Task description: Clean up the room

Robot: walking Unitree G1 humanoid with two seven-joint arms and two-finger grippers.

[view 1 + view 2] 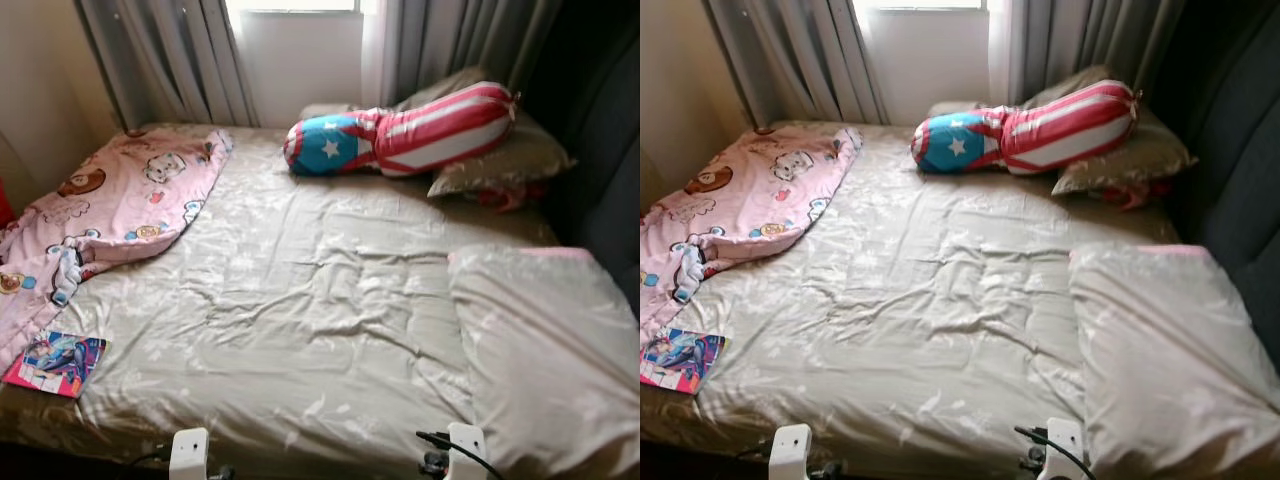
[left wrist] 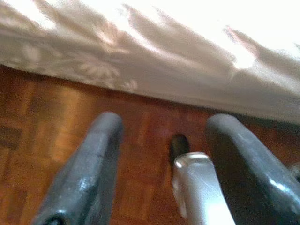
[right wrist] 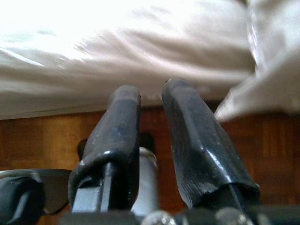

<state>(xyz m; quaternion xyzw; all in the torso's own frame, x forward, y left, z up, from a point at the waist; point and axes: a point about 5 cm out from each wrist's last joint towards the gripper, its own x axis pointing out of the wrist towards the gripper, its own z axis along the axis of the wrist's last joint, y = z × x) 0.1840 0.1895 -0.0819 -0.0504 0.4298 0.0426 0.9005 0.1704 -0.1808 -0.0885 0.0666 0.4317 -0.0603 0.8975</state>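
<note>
A bed with a crumpled beige sheet lies in front of me. A pink cartoon blanket is bunched on its left side. A colourful comic book rests at the near left corner. A red, white and blue star bolster lies at the head. Both arms hang low by the bed's near edge over wooden floor. My left gripper is open and holds nothing. My right gripper has its fingers close together with a thin gap and nothing between them.
A large beige pillow covers the near right of the bed, and a smaller one sits behind the bolster. Grey curtains and a window stand behind. A dark headboard runs along the right.
</note>
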